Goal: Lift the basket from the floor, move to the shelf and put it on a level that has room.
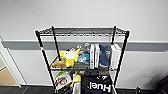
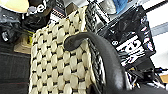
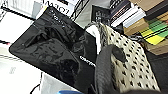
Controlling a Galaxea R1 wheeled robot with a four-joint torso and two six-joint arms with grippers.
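Basket (image 2: 60, 65) against left gripper (image 2: 100, 60)

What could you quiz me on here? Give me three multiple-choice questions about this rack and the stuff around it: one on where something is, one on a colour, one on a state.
1. Where is the yellow plush toy?
A. on the top tier
B. on the middle tier, left of the white books
C. on the carpet

2. What colour is the lettering on the black pouch?
A. white
B. red
C. green

3. What state is the rack's top tier in?
A. piled with boxes
B. holding the basket
C. bare

Answers: 1 B, the toy sits on the shelf beside the white books. 2 A, "Huel" reads white on black. 3 C, only wire grid shows there; the woven basket is low, in front of the rack.
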